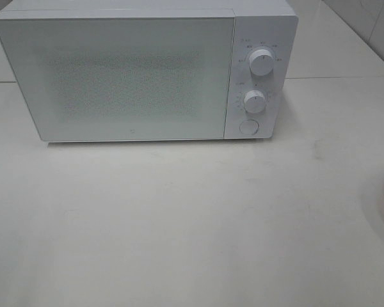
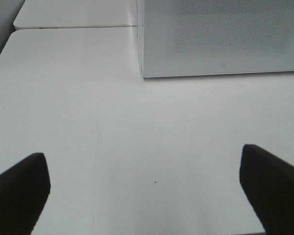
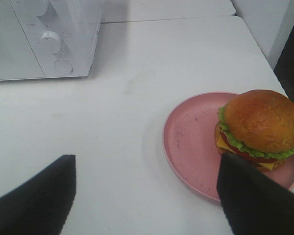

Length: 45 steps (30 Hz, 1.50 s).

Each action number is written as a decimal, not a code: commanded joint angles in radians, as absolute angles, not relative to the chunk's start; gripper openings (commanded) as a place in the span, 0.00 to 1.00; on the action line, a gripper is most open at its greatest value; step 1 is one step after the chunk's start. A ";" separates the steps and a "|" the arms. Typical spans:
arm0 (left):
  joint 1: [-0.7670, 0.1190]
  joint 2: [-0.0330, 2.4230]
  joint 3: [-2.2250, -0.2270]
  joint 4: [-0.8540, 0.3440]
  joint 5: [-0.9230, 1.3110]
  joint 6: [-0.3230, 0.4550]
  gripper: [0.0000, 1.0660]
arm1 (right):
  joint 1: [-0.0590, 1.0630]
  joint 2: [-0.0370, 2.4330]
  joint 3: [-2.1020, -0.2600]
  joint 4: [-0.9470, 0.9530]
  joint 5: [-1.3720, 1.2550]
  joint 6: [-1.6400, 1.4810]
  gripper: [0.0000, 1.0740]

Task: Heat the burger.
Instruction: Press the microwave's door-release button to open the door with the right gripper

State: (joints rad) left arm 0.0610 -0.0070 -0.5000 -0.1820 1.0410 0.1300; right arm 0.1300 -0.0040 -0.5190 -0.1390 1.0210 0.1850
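The left gripper (image 2: pixel 143 152) is hanging over bare white table (image 1: pixel 179 224) in front of the microwave (image 1: pixel 141 70), on the door side. Its two dark fingers (image 2: pixel 19 193) are standing wide apart with nothing between them. The right gripper (image 3: pixel 147 159) is hanging over the table in front of the microwave's control-panel end, and its jaws are also spread wide and gripping nothing. One of its fingers (image 3: pixel 255 200) is covering the near rim of the pink plate (image 3: pixel 186 142) in the right wrist view; whether it is touching that rim cannot be told. The burger (image 3: pixel 262 127) is sitting upright on this plate, toward the side of it farther from the microwave. Its glossy brown bun is topping frilly lettuce, a yellow cheese edge and a red layer. The plate is lying flat on the table, well forward of the microwave's front and out past its control-panel end. Only a sliver of its rim is showing at the edge of the high view. The microwave is standing farther back with its pale speckled door (image 1: pixel 115 77) closed. On its control panel, two white dials (image 1: pixel 263 61) are sitting one above the other, with a round button (image 1: pixel 248 126) below them. Behind the microwave, a second white tabletop (image 1: pixel 345 51) is butting against the first.
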 commanded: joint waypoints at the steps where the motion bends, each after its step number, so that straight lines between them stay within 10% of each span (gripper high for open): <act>1: 0.059 -0.008 -0.497 -0.186 1.039 0.123 0.94 | 0.128 0.043 -0.534 -0.146 0.985 0.191 0.71; 45: 0.059 -0.008 -0.497 -0.186 1.039 0.123 0.94 | 0.128 0.859 -0.441 -0.145 0.065 0.191 0.71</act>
State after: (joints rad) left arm 0.0610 -0.0070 -0.5000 -0.1820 1.0410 0.1300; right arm 0.1300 0.8160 -0.4440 -0.1390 0.1280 0.1850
